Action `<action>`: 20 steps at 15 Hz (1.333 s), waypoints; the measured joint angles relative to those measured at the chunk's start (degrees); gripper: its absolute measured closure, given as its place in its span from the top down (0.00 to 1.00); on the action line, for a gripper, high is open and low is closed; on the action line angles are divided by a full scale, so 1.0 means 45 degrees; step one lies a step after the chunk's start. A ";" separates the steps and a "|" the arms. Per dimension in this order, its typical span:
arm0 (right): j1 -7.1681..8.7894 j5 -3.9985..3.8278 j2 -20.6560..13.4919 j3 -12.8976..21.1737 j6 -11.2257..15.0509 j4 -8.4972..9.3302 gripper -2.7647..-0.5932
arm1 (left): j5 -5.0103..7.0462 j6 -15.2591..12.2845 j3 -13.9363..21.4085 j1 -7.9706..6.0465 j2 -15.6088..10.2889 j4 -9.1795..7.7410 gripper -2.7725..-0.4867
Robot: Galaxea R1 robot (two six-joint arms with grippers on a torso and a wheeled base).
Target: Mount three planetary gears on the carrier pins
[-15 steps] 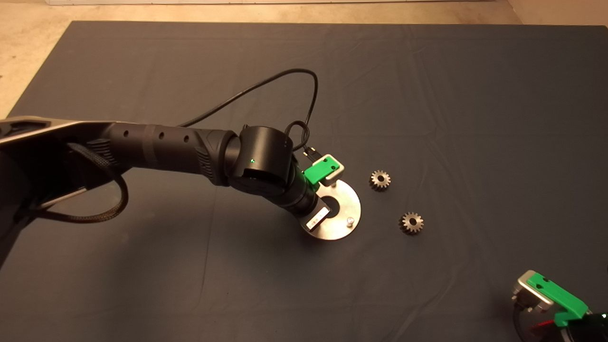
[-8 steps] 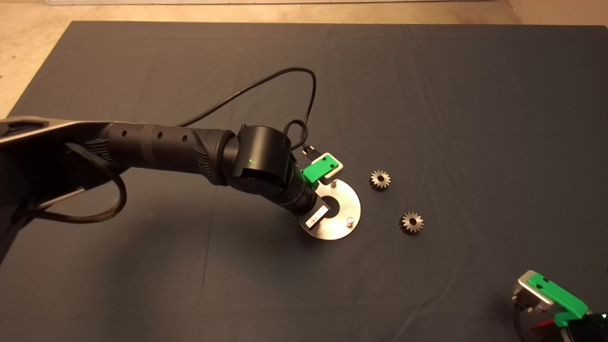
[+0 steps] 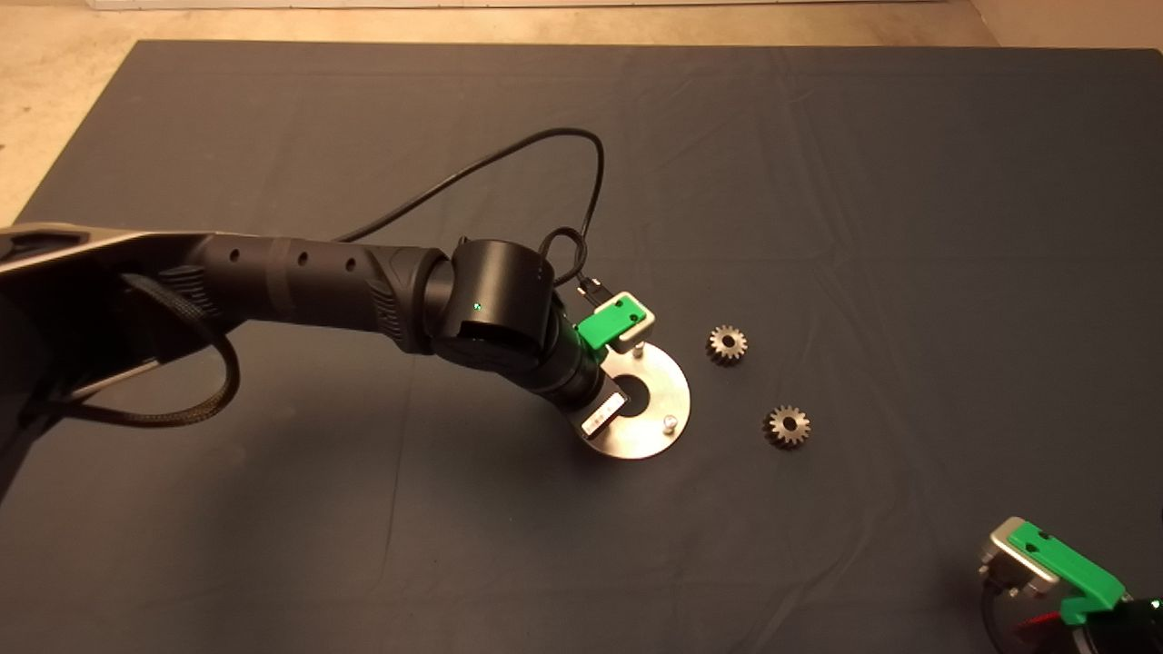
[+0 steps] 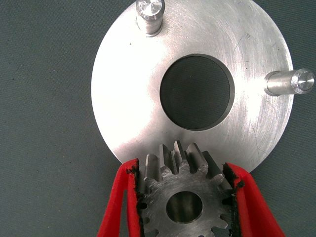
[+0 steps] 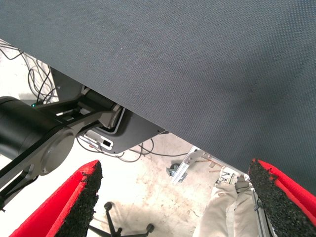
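My left gripper (image 4: 185,197) is shut on one planetary gear (image 4: 183,197), gripped by its toothed rim and held over the near edge of the shiny carrier disc (image 4: 138,98). Two carrier pins (image 4: 149,15) (image 4: 291,83) stand bare in the left wrist view; the third pin is hidden under the gear. In the head view the left gripper (image 3: 607,381) hovers over the disc (image 3: 668,386), where two pins (image 3: 669,421) (image 3: 641,346) show. Two more gears (image 3: 727,343) (image 3: 787,425) lie flat on the mat to the right of the disc. My right gripper (image 3: 1054,568) is parked at the lower right, open.
A black cable (image 3: 509,168) loops above the left arm's wrist. The dark mat (image 3: 909,182) has shallow creases. The right wrist view looks past the mat's edge at the floor, with cables, a chair base (image 5: 123,229) and a person's legs (image 5: 222,207).
The left arm has drawn back slightly to the left over the disc, baring more of the far pin. The loose gears and right arm have not moved.
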 joint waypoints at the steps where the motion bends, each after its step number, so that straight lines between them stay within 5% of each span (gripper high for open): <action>1: -0.0001 0.0000 0.0014 0.0000 0.0000 0.0000 0.74 | 0.0000 0.0005 0.0000 0.0001 -0.0031 0.0001 0.07; 9: 0.0000 0.0003 0.0019 0.0000 0.0000 0.0000 0.74 | 0.0238 0.0019 0.0200 0.0008 -0.0314 -0.0011 0.07; 20: 0.0000 0.0000 0.0019 0.0000 0.0000 0.0000 0.74 | 0.0195 -0.0314 0.0230 0.0008 -0.0069 -0.0011 0.07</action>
